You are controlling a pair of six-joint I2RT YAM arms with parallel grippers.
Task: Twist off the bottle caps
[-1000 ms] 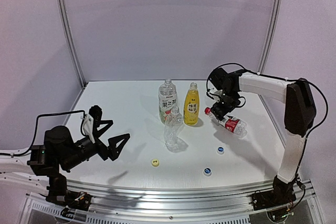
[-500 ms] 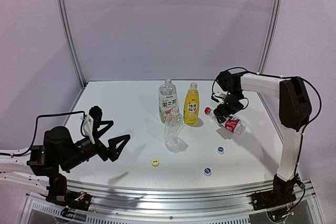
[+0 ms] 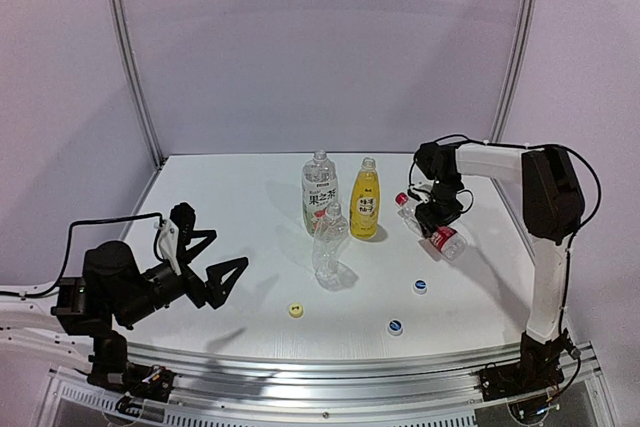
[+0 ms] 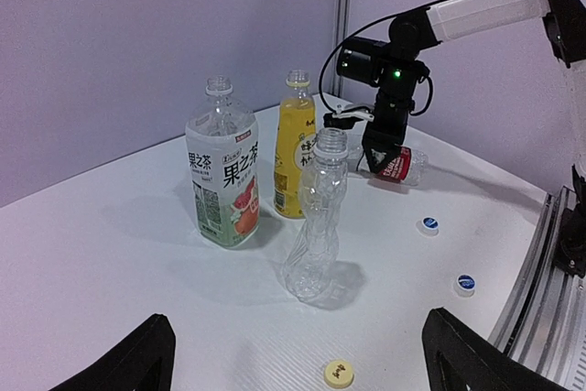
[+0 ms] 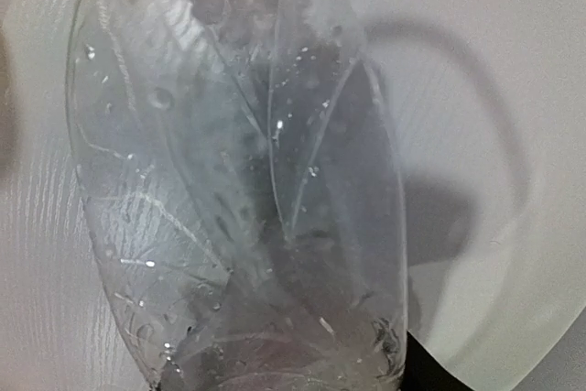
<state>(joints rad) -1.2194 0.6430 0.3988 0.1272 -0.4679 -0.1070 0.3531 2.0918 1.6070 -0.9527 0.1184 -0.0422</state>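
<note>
The right end effector is coming down onto the red-label bottle, which is lying on its side on the counter at the right of the overhead frame. A second ago it was hanging higher, nearer the neck, and the bottle is now angled slightly differently. That suggests a grip on the body is being set up so the red cap, seemingly the last one still on, can be turned. The right wrist view is showing clear plastic over much of the frame, with only a bit of one black finger at the bottom, so I cannot tell whether the jaws are clamped yet. The left wrist view is showing open necks on the fruit-label bottle, yellow bottle and plain bottle, but is hiding the red cap. The yellow cap and blue caps are lying loose at the bottom of the overhead frame. The left end effector is waiting at lower left, fingers wide apart.
</note>
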